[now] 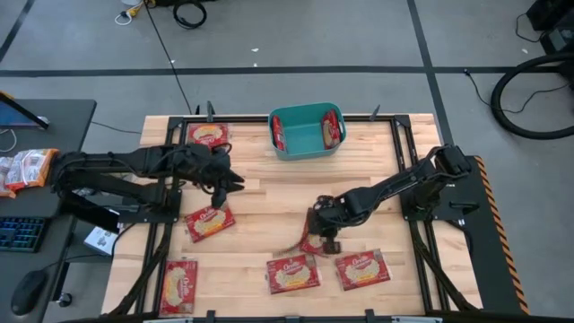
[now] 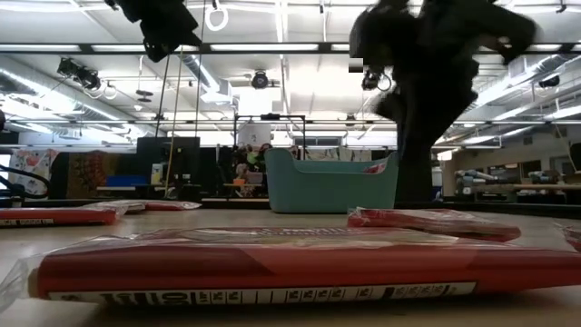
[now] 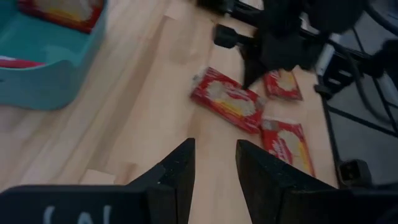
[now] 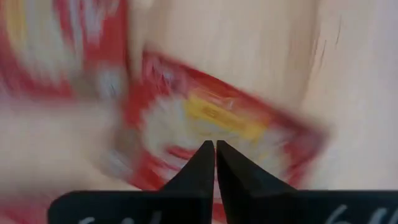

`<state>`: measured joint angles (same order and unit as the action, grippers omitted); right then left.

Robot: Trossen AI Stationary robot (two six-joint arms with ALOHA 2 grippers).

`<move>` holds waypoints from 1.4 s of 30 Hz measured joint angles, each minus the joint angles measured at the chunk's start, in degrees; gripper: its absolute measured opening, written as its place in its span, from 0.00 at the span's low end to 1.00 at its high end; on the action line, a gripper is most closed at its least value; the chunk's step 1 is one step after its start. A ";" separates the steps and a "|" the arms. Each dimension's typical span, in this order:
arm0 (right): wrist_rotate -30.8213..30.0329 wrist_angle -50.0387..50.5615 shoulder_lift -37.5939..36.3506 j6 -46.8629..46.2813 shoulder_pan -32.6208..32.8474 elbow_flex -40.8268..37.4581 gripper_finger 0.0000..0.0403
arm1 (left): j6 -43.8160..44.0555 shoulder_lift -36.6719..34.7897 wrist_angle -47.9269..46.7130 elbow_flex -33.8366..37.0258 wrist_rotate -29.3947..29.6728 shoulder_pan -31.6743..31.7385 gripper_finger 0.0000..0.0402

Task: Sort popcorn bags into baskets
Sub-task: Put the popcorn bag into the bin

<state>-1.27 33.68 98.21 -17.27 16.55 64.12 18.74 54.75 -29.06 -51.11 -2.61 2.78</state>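
- Across the middle of the frame in your high view, the counter (image 1: pixel 269 193) is bare wood between the two arms, with open room from the teal basket (image 1: pixel 305 135) at upper centre down to the bags along the bottom.
- Your basket sits against the counter's top edge and already holds popcorn bags (image 1: pixel 334 128) along its sides.
- Your right gripper (image 1: pixel 316 240) is at lower centre, its fingers nearly shut and empty above a popcorn bag (image 1: pixel 308 239); the bag lies flat on the counter below them.
- Two more bags lie just below it, near the bottom edge (image 1: pixel 293 274) (image 1: pixel 362 268).
- Your left gripper (image 1: pixel 231 179) hovers at centre left, fingers apart and empty; one bag (image 1: pixel 210 221) lies just below it on the counter.
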 joint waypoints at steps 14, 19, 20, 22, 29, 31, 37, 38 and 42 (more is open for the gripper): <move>-13.48 2.28 -0.94 -88.34 19.95 -1.25 0.15 | -1.75 0.01 -0.96 -0.02 -8.86 4.18 0.30; -17.25 1.99 -0.98 -103.90 23.16 -4.46 0.24 | -2.03 0.01 -0.88 -0.02 -10.77 4.18 0.30; -17.82 1.25 -1.00 -105.42 23.25 -5.29 0.27 | -1.80 0.01 -0.92 -0.02 -11.20 4.18 0.30; -19.40 -2.14 -1.01 -106.69 23.22 -7.09 0.33 | -1.02 0.01 -0.89 -0.02 -12.45 4.18 0.30; -23.05 -13.01 -1.05 -105.77 20.49 -15.38 0.49 | 1.96 0.01 -1.72 -0.02 -14.38 2.35 0.30; -23.22 -13.20 -1.05 -105.68 19.44 -16.91 0.51 | 3.01 0.01 -2.77 -0.02 -14.41 1.20 0.30; -25.76 -23.21 -1.33 -102.59 16.61 -21.20 0.50 | 5.61 0.00 -5.79 -0.02 -14.43 -2.18 0.30; -26.18 -25.56 -1.24 -101.60 16.12 -21.65 0.49 | 6.13 -0.05 -6.40 -0.02 -14.46 -2.70 0.30; -28.07 -26.35 -1.01 -99.67 14.64 -21.88 0.45 | 8.60 -1.99 -10.91 -0.07 -16.80 -3.58 0.30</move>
<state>-29.34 7.33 97.21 -116.95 31.19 42.24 27.34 52.76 -39.98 -51.18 -19.41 -0.80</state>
